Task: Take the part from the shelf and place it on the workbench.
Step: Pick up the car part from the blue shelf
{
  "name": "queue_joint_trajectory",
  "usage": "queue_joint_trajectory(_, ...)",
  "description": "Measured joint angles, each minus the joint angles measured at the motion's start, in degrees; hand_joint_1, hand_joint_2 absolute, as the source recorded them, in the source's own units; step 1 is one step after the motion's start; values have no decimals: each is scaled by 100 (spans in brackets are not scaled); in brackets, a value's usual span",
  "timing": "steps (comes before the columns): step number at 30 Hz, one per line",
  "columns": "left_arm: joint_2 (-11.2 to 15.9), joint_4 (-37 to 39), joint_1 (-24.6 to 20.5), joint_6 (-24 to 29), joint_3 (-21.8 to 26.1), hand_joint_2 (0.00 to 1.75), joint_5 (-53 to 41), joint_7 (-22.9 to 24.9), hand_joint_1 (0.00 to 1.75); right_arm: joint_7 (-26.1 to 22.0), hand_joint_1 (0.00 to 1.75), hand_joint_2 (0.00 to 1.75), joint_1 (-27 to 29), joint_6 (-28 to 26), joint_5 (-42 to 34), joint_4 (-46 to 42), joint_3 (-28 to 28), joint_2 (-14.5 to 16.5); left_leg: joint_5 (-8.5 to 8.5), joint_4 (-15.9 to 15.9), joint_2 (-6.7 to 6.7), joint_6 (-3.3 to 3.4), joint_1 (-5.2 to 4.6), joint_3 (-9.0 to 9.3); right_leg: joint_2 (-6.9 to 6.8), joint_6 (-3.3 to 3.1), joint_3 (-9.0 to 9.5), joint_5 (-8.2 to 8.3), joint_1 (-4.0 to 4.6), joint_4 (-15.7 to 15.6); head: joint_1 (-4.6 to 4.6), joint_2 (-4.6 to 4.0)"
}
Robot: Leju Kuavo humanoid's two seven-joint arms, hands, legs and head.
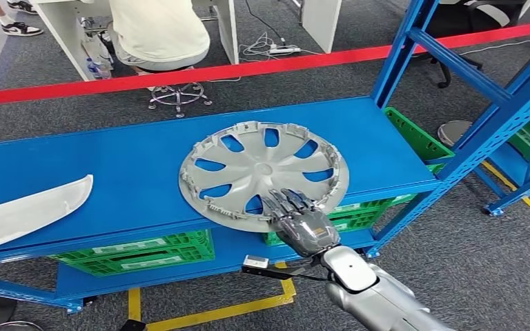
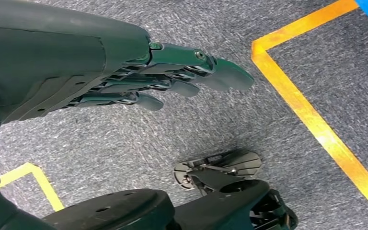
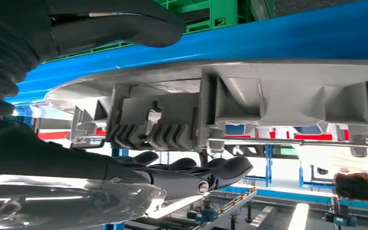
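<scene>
- Head view: the part, a grey wheel cover (image 1: 263, 172), lay inner side up on the blue shelf (image 1: 131, 155), its near edge jutting out over the shelf's front lip. My right hand (image 1: 297, 219) was at that near edge, fingers laid over the rim. A long white panel (image 1: 24, 212) lay well apart on the same shelf. Green crates (image 1: 138, 252) sat on the level below, and a person sat on a stool beyond the red tape (image 1: 248, 69).
- Left wrist view: my left hand (image 2: 124, 72) hung over the grey carpet beside yellow floor tape (image 2: 311, 120), fingers straight and apart, holding nothing.
- Right wrist view: my right thumb (image 3: 120, 21) lay on one face of the cover's rim (image 3: 211, 103) and my fingers (image 3: 191, 170) on the other. I could not tell whether they already pressed on it, so the grip was unclear.
- Progress, as I judged it: only the reach was made. The cover still rested on the shelf; gripping, lifting, carrying and setting it on the workbench all remained.
</scene>
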Motion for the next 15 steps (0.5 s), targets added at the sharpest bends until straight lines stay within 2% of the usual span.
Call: queue_joint_trajectory(15, 5, 0, 8, 36, 0, 175, 2, -14, 0, 62, 175, 175, 22, -323, 69, 117, 2, 1, 0, 0, 0, 0, 0, 0, 0, 0, 0, 0, 0, 0, 0, -1)
